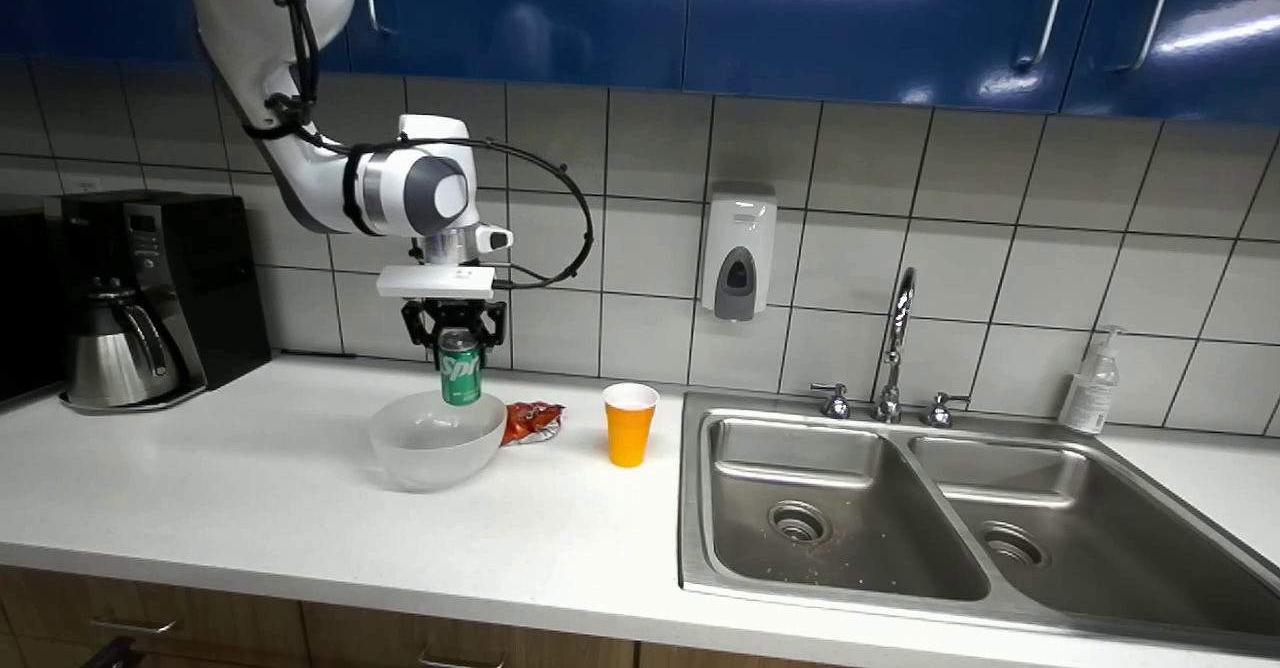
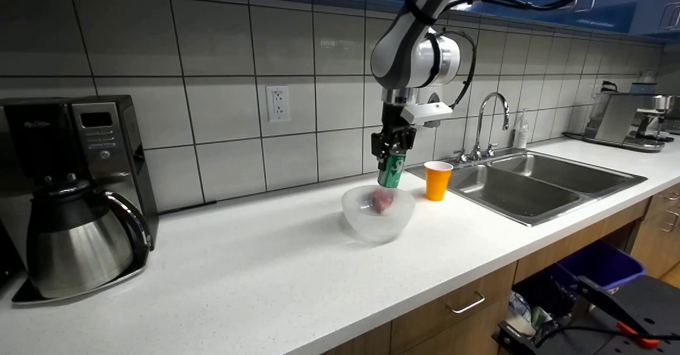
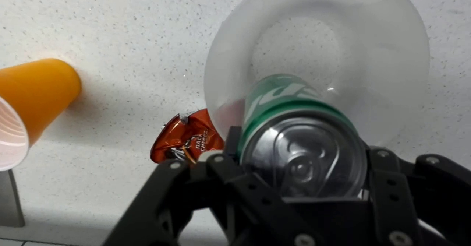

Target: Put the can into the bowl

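The green can (image 1: 461, 382) with a silver top hangs upright or nearly so between the fingers of my gripper (image 1: 459, 353). It also shows in an exterior view (image 2: 392, 172) and in the wrist view (image 3: 300, 157). My gripper is shut on its upper part, with a finger on each side. The translucent whitish bowl (image 1: 430, 463) stands on the counter just below; it also shows in an exterior view (image 2: 377, 228) and in the wrist view (image 3: 390, 54). The can is over the bowl's wall-side part, its bottom near rim height. The exact gap cannot be told.
A red packet (image 1: 530, 421) lies behind the bowl, close to it, and shows through its wall. An orange cup (image 1: 629, 428) stands between the bowl and the sink (image 1: 695, 508). A coffee maker (image 2: 106, 132) stands at the counter's far end. The tiled wall (image 1: 560, 328) is close behind the gripper.
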